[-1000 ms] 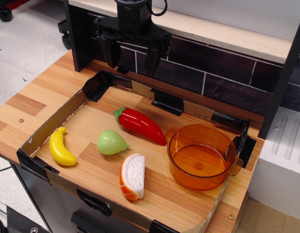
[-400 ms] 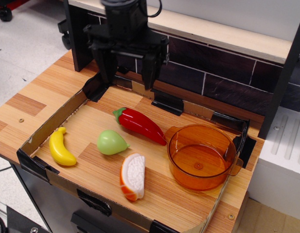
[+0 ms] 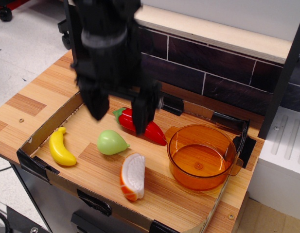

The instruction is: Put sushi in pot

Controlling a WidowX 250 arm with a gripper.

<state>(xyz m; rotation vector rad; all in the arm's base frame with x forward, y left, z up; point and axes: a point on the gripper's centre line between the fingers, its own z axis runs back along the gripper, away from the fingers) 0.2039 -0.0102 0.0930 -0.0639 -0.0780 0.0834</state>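
The sushi (image 3: 133,176) lies on the tray floor near the front edge, white rice face up and orange back to the left. The orange translucent pot (image 3: 202,156) stands upright and empty to its right. My black gripper (image 3: 121,115) is blurred with motion, open and empty, hanging above the red pepper and pear, behind and above the sushi. Its fingers (image 3: 145,112) stand wide apart.
A red pepper (image 3: 152,131) lies partly behind the gripper. A pale green pear (image 3: 111,142) and a yellow banana (image 3: 60,148) lie to the left. A low cardboard wall (image 3: 47,127) rings the tray. A dark tiled wall (image 3: 213,68) stands behind.
The gripper has moved from the back wall forward over the tray, toward the pepper and pear, staying open. The toys have not moved.
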